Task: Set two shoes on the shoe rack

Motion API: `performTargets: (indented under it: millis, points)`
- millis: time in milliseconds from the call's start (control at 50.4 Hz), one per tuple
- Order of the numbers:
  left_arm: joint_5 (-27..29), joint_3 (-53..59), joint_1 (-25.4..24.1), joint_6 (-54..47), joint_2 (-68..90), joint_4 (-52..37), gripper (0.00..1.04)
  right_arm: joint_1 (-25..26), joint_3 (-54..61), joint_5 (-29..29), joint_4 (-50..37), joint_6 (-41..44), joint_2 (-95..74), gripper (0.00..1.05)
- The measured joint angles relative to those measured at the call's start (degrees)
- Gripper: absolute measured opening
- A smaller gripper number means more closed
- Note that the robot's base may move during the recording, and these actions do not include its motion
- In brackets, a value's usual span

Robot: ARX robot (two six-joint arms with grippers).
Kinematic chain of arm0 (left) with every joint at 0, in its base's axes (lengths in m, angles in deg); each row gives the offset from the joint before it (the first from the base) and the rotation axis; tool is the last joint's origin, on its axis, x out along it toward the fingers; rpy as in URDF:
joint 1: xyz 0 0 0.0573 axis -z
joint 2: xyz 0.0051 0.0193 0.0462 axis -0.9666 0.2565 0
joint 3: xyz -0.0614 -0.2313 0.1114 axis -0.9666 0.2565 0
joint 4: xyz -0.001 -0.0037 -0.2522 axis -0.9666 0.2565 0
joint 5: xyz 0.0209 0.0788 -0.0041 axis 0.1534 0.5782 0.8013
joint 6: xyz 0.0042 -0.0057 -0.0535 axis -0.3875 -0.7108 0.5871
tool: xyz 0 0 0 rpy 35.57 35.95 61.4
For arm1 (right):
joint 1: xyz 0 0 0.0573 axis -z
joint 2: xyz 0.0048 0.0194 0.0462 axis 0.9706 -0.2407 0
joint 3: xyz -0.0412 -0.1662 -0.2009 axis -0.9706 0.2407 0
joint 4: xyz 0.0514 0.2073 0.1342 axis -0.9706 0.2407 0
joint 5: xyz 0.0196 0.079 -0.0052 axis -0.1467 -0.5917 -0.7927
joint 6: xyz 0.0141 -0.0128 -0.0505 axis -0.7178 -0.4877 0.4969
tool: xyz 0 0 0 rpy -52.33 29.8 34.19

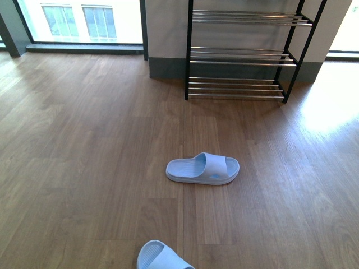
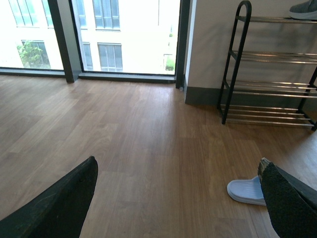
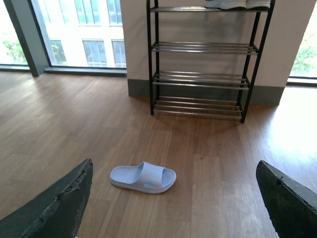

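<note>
A pale blue slide sandal [image 1: 203,168] lies on its sole on the wood floor, midway between me and the shoe rack [image 1: 245,56]. A second pale blue sandal [image 1: 161,257] pokes in at the near edge of the front view. The rack's chrome shelves in the front view are bare. In the left wrist view a grey sneaker [image 2: 303,10] rests on an upper shelf; white soles [image 3: 237,4] show on the top shelf in the right wrist view. My left gripper [image 2: 178,173] and right gripper [image 3: 174,173] both hang open above the floor, holding nothing. The sandal [image 3: 143,177] lies ahead of the right gripper.
The rack [image 3: 200,62] stands against a grey-skirted wall. Tall windows [image 2: 99,34] with dark frames run along the far left. Sunlight glares on the floor [image 1: 331,106] right of the rack.
</note>
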Motion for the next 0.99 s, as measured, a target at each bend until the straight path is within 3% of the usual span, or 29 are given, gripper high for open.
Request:
performTargets:
  millis: [218, 417, 516, 675, 992]
  points:
    - [0.0, 0.0, 0.0, 0.0, 0.0, 0.0, 0.95, -6.0, -0.2, -0.1, -15.5, 2.7, -24.0, 0.96]
    - [0.0, 0.0, 0.0, 0.0, 0.0, 0.0, 0.95, -13.9, -9.3, -1.7, -49.6, 7.3, -78.6, 0.96]
    - [0.0, 0.0, 0.0, 0.0, 0.0, 0.0, 0.95, -15.1, -15.8, -2.8, -58.6, 11.4, -102.7, 0.96]
    - [-0.1, 0.0, 0.0, 0.0, 0.0, 0.0, 0.95, -14.3, -27.3, -3.7, -60.1, 16.2, -129.1, 0.96]
    - [0.0, 0.0, 0.0, 0.0, 0.0, 0.0, 0.95, -12.0, -44.5, -1.1, -55.2, 20.4, -151.9, 0.96]
